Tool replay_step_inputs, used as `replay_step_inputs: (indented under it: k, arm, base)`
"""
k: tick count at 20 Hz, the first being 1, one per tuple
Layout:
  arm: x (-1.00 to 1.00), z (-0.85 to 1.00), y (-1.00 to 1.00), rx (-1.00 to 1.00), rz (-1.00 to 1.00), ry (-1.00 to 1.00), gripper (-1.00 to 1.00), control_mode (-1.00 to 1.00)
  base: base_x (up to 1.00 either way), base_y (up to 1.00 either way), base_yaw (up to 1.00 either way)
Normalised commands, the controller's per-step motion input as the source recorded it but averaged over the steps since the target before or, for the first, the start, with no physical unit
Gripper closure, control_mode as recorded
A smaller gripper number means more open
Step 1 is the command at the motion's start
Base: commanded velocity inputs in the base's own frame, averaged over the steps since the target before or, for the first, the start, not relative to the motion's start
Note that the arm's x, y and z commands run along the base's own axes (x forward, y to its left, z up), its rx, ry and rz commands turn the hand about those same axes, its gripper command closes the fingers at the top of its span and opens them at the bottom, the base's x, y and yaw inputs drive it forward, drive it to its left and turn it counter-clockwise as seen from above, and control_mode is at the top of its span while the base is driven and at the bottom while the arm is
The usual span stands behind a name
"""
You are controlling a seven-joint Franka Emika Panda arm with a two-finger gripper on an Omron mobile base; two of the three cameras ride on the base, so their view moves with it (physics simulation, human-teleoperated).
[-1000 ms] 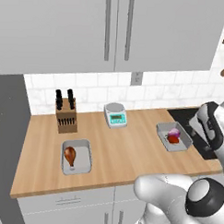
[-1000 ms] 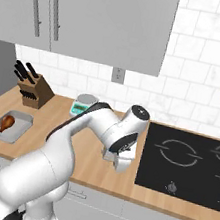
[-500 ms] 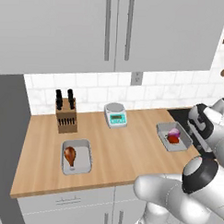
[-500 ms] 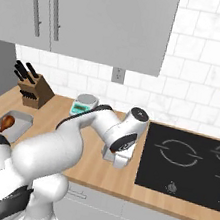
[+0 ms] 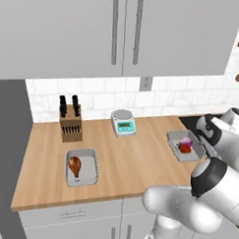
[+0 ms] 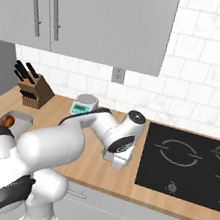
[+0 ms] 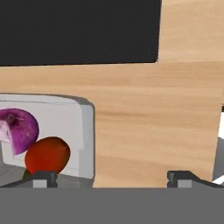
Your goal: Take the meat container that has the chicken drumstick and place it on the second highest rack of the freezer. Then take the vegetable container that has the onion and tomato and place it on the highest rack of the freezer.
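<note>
A long light-wood countertop [image 5: 139,157] is seen below white tiled wall. Set directly on it are a wooden knife block with black handles [image 5: 70,122] near the back left, a small grey kitchen scale with a green display [image 5: 123,122] at the back centre, a shallow grey tray [image 5: 82,167] carrying a roasted drumstick at the front left, and a second grey tray [image 5: 185,145] with a purple onion and red tomato, placed just beside a black glass cooktop [image 6: 189,166] inset at the right

Hand view's left edge cuts off the onion [image 7: 17,130] and its tray [image 7: 83,131].
</note>
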Motion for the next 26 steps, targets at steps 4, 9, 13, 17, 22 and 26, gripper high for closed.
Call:
replay_step_inputs:
  k: [4, 9, 13, 17, 22, 26]
  arm:
    - [0.16, -0.1, -0.12, 0.0, 0.0, 0.01, -1.0, -1.0]
    - [0.14, -0.19, -0.08, 0.0, 0.01, 0.03, -1.0, -1.0]
    - [0.35, -0.11, -0.04, 0.0, 0.01, 0.05, -1.0, -1.0]
    - [0.08, -0.11, 0.0, 0.0, 0.01, 0.0, -1.0, -1.0]
    - [0.0, -0.16, 0.0, 0.0, 0.0, 0.0, -1.0, -1.0]
    - [0.08, -0.24, 0.0, 0.0, 0.0, 0.0, -1.0, -1.0]
  base:
    - [0.0, 0.0, 0.0]
    - [0.0, 0.0, 0.0]
    - [0.0, 0.0, 0.0]
    - [0.0, 0.0, 0.0]
    - [0.0, 0.0, 0.0]
    - [0.0, 0.0, 0.0]
